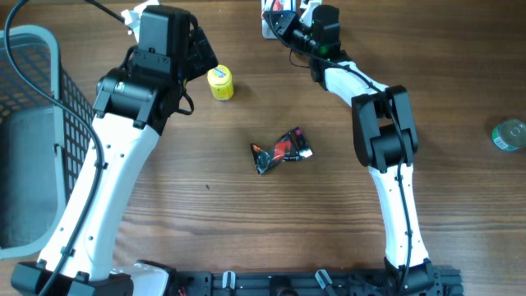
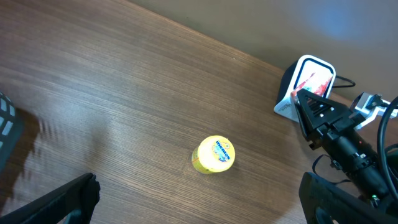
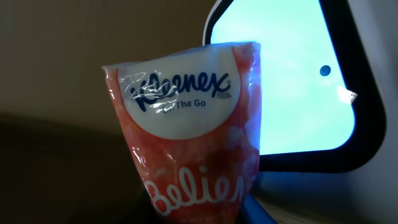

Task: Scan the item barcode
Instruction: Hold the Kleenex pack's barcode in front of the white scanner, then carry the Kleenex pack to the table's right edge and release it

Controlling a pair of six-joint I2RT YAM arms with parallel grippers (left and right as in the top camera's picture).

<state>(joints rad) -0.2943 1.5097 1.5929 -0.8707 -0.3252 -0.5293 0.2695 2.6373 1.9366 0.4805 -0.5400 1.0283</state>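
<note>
Overhead: our left gripper (image 1: 204,59) is wide open, empty, just beside a small yellow round tub (image 1: 220,83); right gripper (image 1: 283,18) is at the far edge. Left wrist: white box scanner (image 2: 303,87) is far right of the tub. Right wrist: we hold a pink-and-white plastic Kleenex pack (image 3: 186,137), jaws nearly closed on it, before the scanner's lit window.

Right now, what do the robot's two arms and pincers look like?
The left arm and the right arm have white rounded shells, black blocky joints, and a thin black cable along each. The left pincer and the right pincer are black, with angular fingers.
</note>
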